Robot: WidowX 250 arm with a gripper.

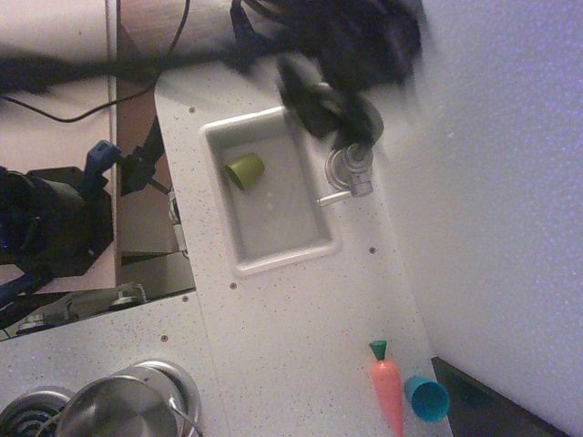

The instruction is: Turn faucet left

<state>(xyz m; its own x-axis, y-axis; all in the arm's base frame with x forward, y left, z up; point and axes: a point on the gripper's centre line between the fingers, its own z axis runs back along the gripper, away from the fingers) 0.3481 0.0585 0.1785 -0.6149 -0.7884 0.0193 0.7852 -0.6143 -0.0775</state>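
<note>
A black robot arm, smeared by motion blur, reaches in from the upper left across a white speckled surface (301, 337), its gripper (314, 107) a dark shape over the sink's far corner. The blur hides the jaws, so whether they stand wide, narrow or closed on anything cannot be told.

Directly below and just right of the jaws sits the faucet (351, 168), shiny silver metal, its round base planted on the surface at the right rim of the sink (273, 259). The upper part of the faucet, nearest the jaws, runs into the dark blur, and whether the two touch cannot be told. A thin lever handle (332, 198) points out from the base on the side away from the jaws, toward the basin.

Left of the jaws and a little below, inside the white rectangular basin, a green cup (245, 170) lies on its side near the upper left corner.

Far below the jaws, near the bottom edge of the frame, an orange toy carrot (387, 391) with a green top rests on the surface, with a blue cup (425, 398) tipped over just beside it on the right. At the bottom left, well apart from the jaws, a steel pot (118, 410) stands on a round burner.
</note>
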